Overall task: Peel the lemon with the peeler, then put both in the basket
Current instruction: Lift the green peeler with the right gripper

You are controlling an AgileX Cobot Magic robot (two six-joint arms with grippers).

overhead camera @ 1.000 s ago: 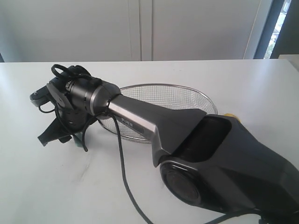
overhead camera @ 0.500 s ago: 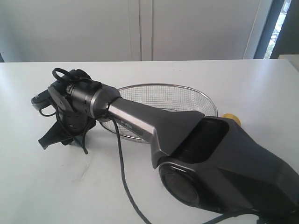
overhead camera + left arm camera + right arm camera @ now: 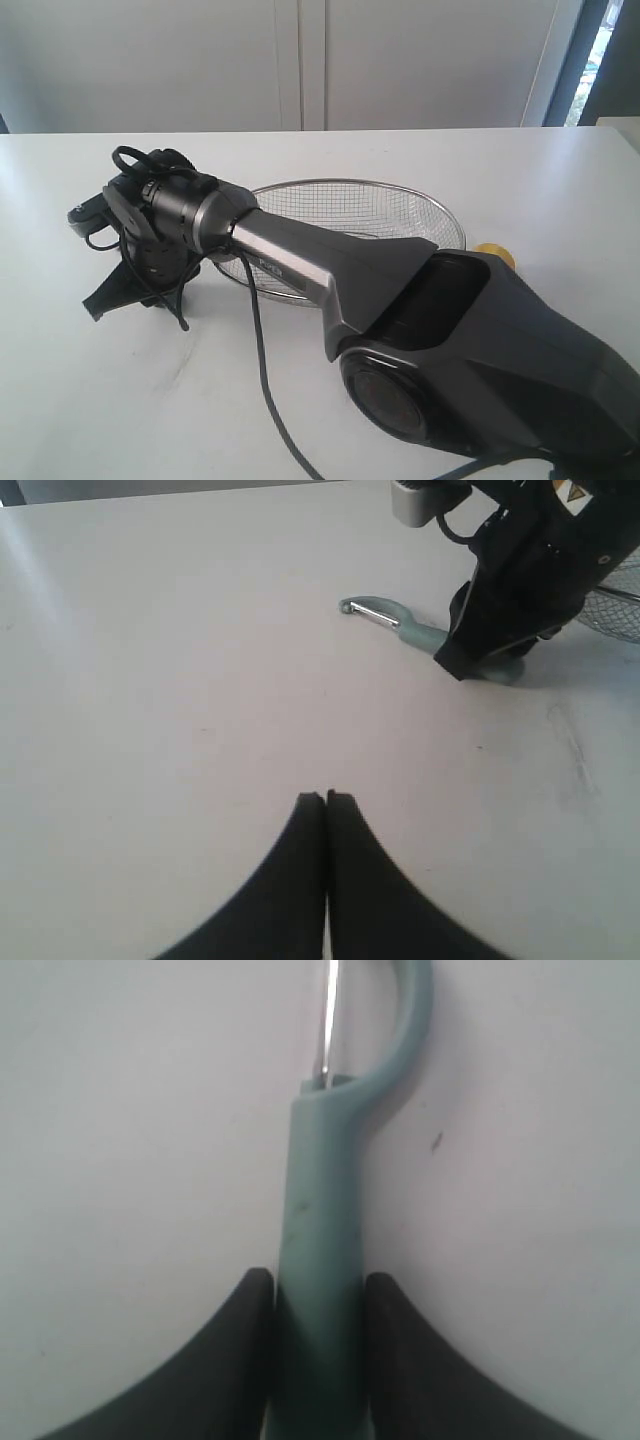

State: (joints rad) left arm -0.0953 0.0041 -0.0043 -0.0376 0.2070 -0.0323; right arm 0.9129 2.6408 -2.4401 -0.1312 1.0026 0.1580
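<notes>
Exterior and wrist views: the task is standing at its first stage. The right pincer (image 3: 318,1295) is clasping the peeler (image 3: 398,622), with one finger pressing on each side of the teal handle. The peeler appears to be lying flat on the white table (image 3: 450,160), at about 9 o'clock from the basket (image 3: 445,222), with its blade pointing away from the pincer. The left pincer (image 3: 326,802) is hanging shut and empty above bare table, well apart from the peeler.

The lemon (image 3: 495,253) is sitting on the table just outside the basket rim, at about 3 o'clock, mostly hidden behind the right arm (image 3: 300,255). No peeled patch is showing on the part in view. The basket is holding nothing, as far as the arm lets it show. Lifting the peeler, peeling the lemon and placing both in the basket are therefore judged as remaining.

Writing: a small pale label (image 3: 266,265) on the arm and a yellow sticker (image 3: 568,490) on the right wrist are showing, both too small to read. The lemon's own sticker is not showing.
</notes>
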